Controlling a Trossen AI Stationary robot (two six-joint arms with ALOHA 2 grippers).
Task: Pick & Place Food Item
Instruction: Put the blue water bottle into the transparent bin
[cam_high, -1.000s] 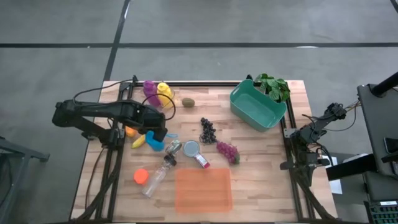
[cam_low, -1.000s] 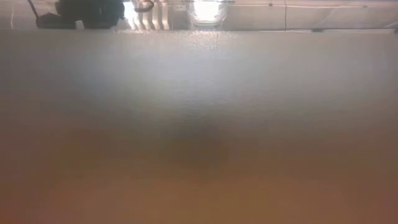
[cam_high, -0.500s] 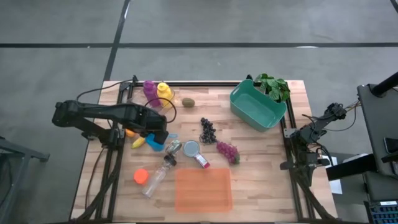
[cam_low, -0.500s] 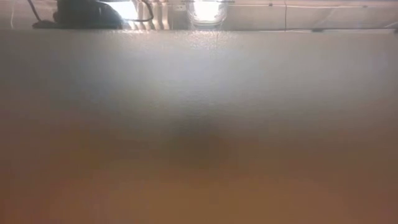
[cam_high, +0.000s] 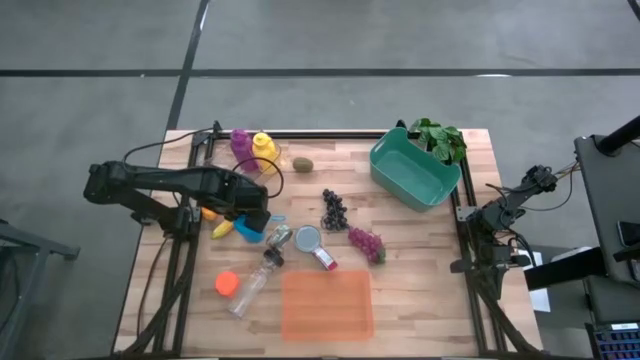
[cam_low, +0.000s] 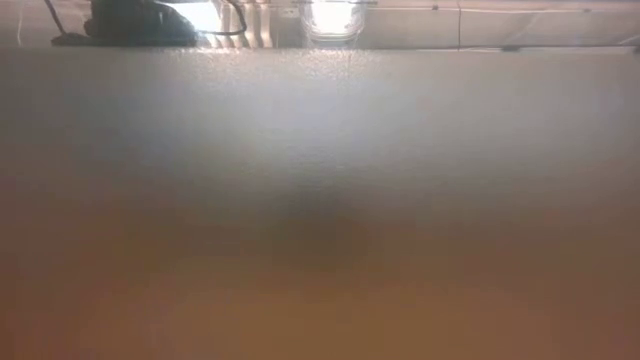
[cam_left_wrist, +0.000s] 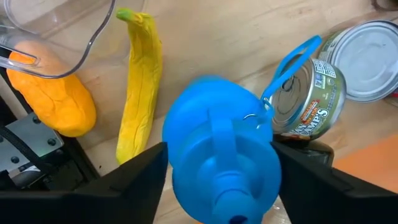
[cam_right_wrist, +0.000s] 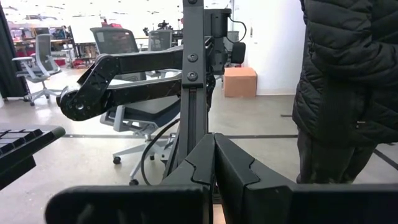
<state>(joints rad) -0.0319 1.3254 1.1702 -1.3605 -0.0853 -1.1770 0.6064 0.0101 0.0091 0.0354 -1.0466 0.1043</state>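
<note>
**Q:** Where is the left claw, and what does it hold?

**A:** The left claw (cam_high: 255, 225) lies low over the left part of the wooden surface (cam_high: 420, 265). Its two dark fingers (cam_left_wrist: 134, 177) stand well apart, one on each side of a blue bottle cap (cam_left_wrist: 219, 152). The left wrist view does not settle whether the pads press on the cap, so whether it is gripped cannot be told.

**Q:** Which food items lie near it?

**A:** A yellow banana (cam_left_wrist: 140, 81) lies just beside the cap, and an orange fruit (cam_left_wrist: 53, 99) lies beyond the banana, partly under a clear plastic container (cam_left_wrist: 59, 28). On the cap's other side a tin can (cam_left_wrist: 311, 87) lies on its side, with a blue ring (cam_left_wrist: 292, 59) arching in front of it.

**Q:** What else does the high view show?

**A:** Dark grapes (cam_high: 334, 210) and purple grapes (cam_high: 366, 243) sit near the middle; a kiwi (cam_high: 302, 164) lies toward the far edge, near a purple bottle (cam_high: 241, 143) and a yellow bottle (cam_high: 264, 148). A teal bin (cam_high: 413, 169) stands at the far right with a leafy green (cam_high: 441, 137) beside it. An orange board (cam_high: 327, 303) lies at the near edge, and a clear bottle (cam_high: 250, 286) and a separate orange lid lie to its left.

**Q:** And the right arm?

**A:** The right claw (cam_right_wrist: 214, 165) is above the surface, just inside its right edge, fingers pressed together and holding nothing. A person in a dark padded jacket (cam_right_wrist: 348, 74) stands beyond it. The low view is blurred and shows nothing usable.
</note>
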